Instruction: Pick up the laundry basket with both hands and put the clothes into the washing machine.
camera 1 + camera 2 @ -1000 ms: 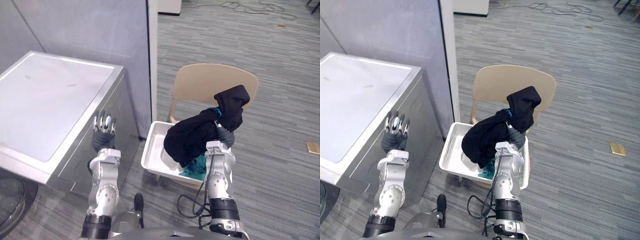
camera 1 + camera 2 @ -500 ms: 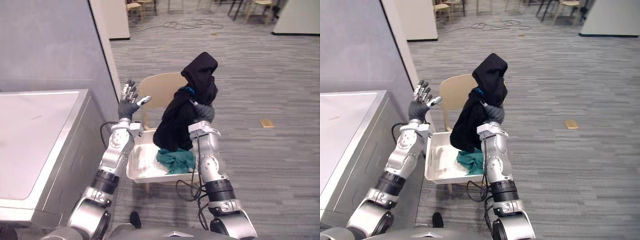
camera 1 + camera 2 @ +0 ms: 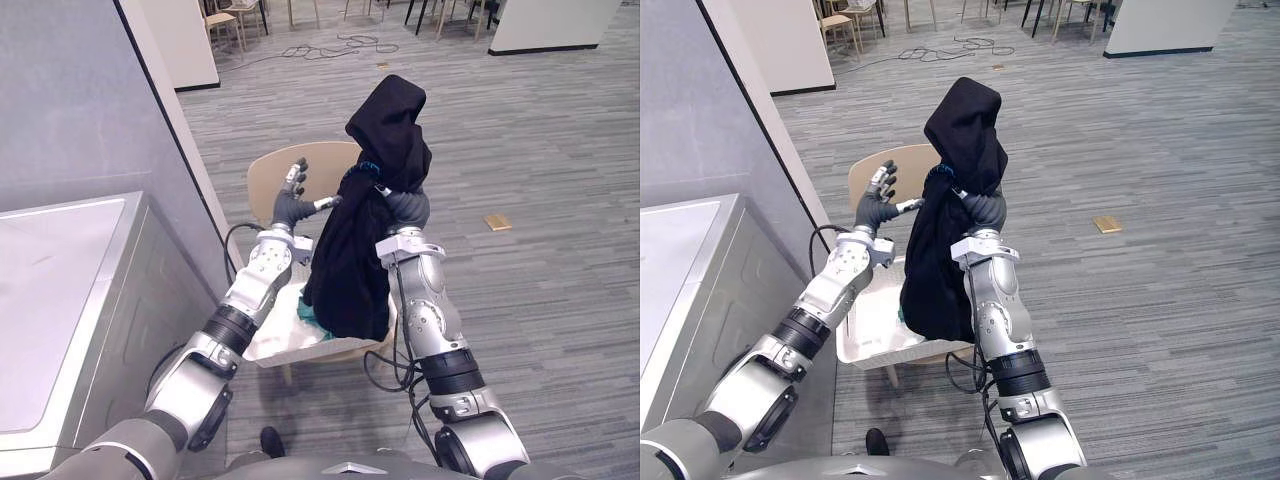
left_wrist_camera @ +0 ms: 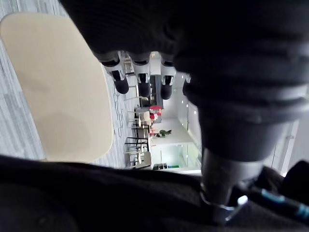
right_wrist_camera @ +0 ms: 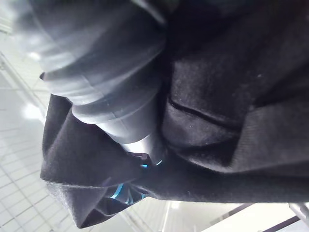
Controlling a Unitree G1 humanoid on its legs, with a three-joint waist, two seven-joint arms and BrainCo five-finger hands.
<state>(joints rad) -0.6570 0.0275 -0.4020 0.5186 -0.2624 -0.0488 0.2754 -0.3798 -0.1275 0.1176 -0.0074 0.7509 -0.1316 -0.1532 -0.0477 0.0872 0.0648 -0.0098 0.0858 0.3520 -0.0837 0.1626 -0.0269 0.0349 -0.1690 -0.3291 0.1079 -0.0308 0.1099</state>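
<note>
At centre, black cloth (image 3: 388,140) covers the raised right hand (image 3: 406,208); its grip I cannot tell. Left hand (image 3: 291,208) spread, above basket (image 3: 862,338).

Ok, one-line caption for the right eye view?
Black garment hangs draped over the raised right hand above the white basket on a beige chair; the open left hand hovers beside it.

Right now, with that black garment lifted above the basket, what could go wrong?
The black garment hides the right hand, so its hold is unclear; it may slide to the floor. Its hem hangs down to the white basket on the chair and might snag or tip it. The left hand is open, holding nothing.
</note>
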